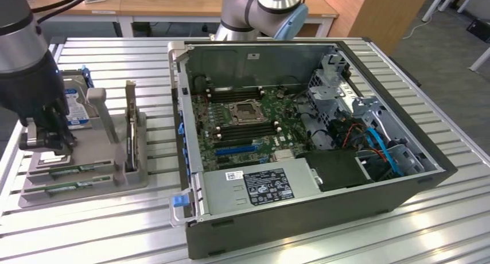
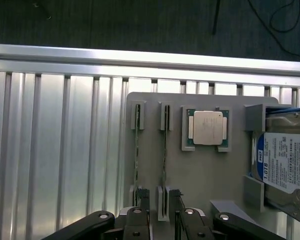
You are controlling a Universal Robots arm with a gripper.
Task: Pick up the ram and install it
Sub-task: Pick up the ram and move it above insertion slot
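Bright, even light. In the exterior view glare streaks the worktop (image 1: 444, 229) at five o'clock; the case (image 1: 253, 63) interior is dimmer.

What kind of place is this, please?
Probably a robotics lab bench for computer assembly: an open computer case on a slatted aluminium table, a grey tray holding ram sticks, and wooden desks behind.

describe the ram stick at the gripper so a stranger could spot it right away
Find the grey tray at the exterior view's left of the open computer case. Two thin green sticks stand on edge in it. The ram stick is the one next to the square silver CPU, its end between the fingers of the open gripper, unlike the second stick by the tray's edge.
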